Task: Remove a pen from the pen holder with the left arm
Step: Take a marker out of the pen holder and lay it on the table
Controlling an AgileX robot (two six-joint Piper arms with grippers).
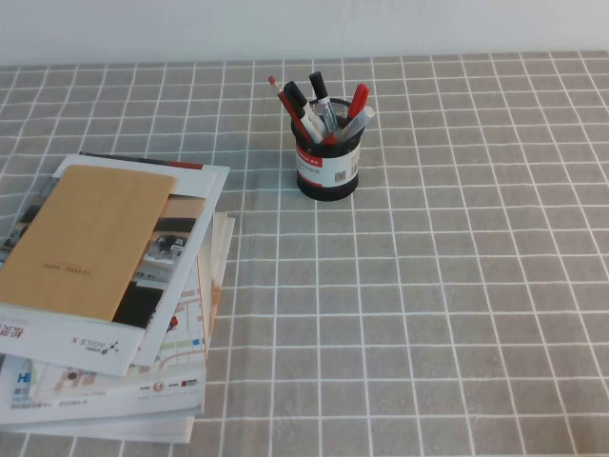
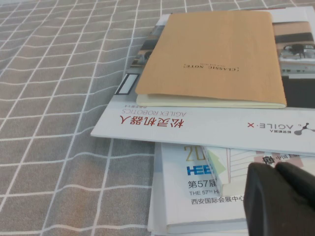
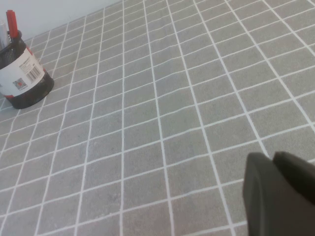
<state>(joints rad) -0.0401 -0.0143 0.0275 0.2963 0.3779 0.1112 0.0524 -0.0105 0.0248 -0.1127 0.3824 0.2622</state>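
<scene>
left hand (image 2: 275, 168) together near booklets (image 2: 197, 129) | right hand (image 3: 273, 158) together above tablecloth (image 3: 172, 123) | pens (image 1: 323, 97) in pen holder (image 1: 327, 169)

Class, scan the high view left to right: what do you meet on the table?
Stack of booklets topped by a tan notebook → pen holder full of pens. Neither gripper shows there: left gripper hangs over the booklets, right gripper over the checked cloth.

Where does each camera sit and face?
High view: raised on robot's side, angled down at grey checked tablecloth; no arm shows.
Left wrist view: over tan notebook on stacked booklets; shut left gripper in foreground.
Right wrist view: faces black mesh pen holder; shut right gripper over cloth.
High and right wrist share the holder.
</scene>
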